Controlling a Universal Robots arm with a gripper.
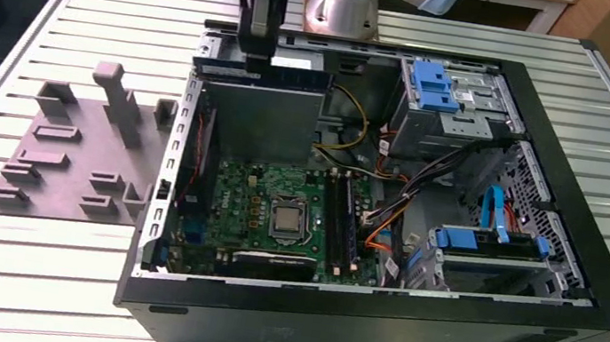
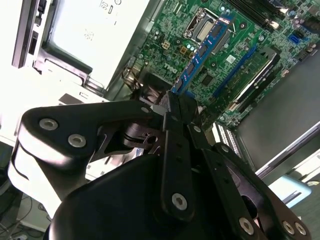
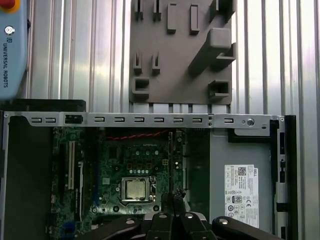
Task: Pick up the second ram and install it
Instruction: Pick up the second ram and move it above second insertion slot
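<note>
Right then my gripper (image 2: 172, 103) pinched the second ram (image 2: 202, 55) tight — a thin bluish stick poking out past its tips.

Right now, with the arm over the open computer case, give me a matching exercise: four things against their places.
1 long thin flat memory stick
2 grey moulded plastic holder
3 silver power-supply box
4 square metal processor socket

a on the green motherboard
b on the slatted metal table
c between the fingers
d inside the black case, beside the motherboard

Pairs: 1-c, 2-b, 3-d, 4-a.
</note>
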